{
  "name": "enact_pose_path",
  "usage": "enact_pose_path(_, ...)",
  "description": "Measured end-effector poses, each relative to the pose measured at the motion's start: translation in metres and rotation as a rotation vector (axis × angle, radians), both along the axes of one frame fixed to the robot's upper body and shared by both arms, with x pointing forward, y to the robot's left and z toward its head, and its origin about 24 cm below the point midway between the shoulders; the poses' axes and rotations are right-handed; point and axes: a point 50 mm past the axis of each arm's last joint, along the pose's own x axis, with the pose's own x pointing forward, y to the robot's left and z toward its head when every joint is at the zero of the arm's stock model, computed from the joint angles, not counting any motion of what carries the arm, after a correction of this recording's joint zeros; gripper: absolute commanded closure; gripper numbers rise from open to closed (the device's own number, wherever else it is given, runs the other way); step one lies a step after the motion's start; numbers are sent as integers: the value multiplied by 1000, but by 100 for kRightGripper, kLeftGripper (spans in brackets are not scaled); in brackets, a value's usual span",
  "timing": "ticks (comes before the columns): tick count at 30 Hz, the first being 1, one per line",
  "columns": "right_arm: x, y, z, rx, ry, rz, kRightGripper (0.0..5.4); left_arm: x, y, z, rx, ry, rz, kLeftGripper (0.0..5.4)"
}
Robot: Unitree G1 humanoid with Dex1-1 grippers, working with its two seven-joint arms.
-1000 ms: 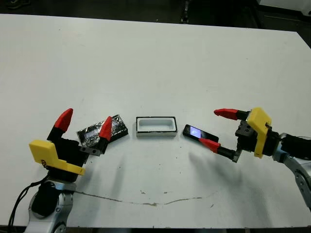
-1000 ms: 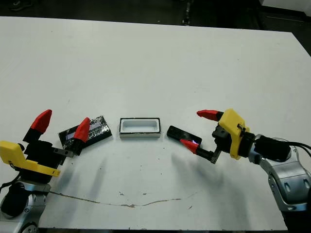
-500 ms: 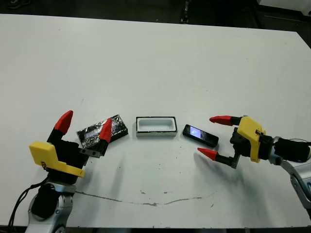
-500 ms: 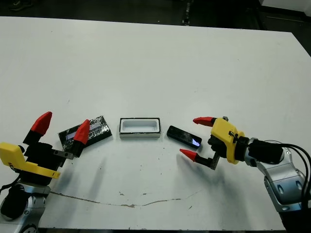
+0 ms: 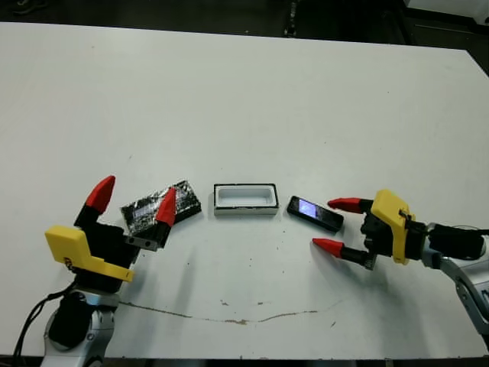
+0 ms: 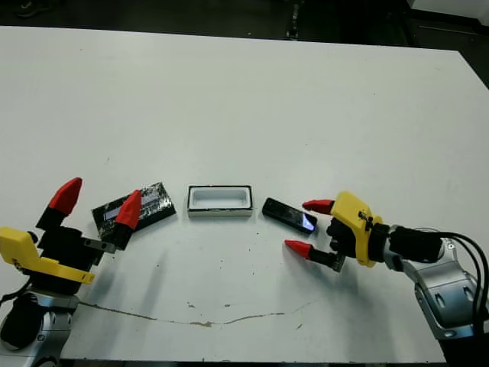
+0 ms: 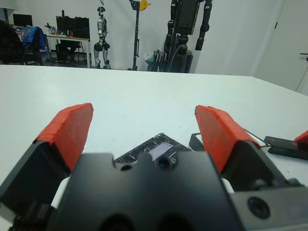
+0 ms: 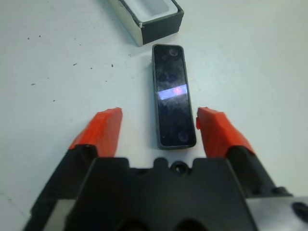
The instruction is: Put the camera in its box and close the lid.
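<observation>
Right fingers (image 5: 338,226) spread, low, flanking camera (image 8: 173,93) end — no contact; left fingers (image 5: 131,206) spread above lid (image 5: 162,206).

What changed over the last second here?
The right claw turned slightly and came down to straddle the camera's near end, open, nothing gripped yet. Camera, box, lid and left claw stayed put.

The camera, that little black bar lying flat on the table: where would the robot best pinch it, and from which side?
Probably across its narrow width, on the two long edges of the camera. It lies flat and slim, so those edges are what the fingers can close on. The right gripper, open, already lines up from the end away from the box.
</observation>
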Motion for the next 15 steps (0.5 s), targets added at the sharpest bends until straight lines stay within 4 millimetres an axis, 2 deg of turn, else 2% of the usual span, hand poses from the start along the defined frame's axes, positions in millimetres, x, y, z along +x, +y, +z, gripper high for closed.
enact_pose_path(11, -4, 3, -5, 11, 12, 17, 356, 0, 0, 0, -6, 0, -1, 0)
enact_pose_path(15, -5, 4, -5, 12, 1, 25, 374, 0, 0, 0, -6, 0, -1, 0)
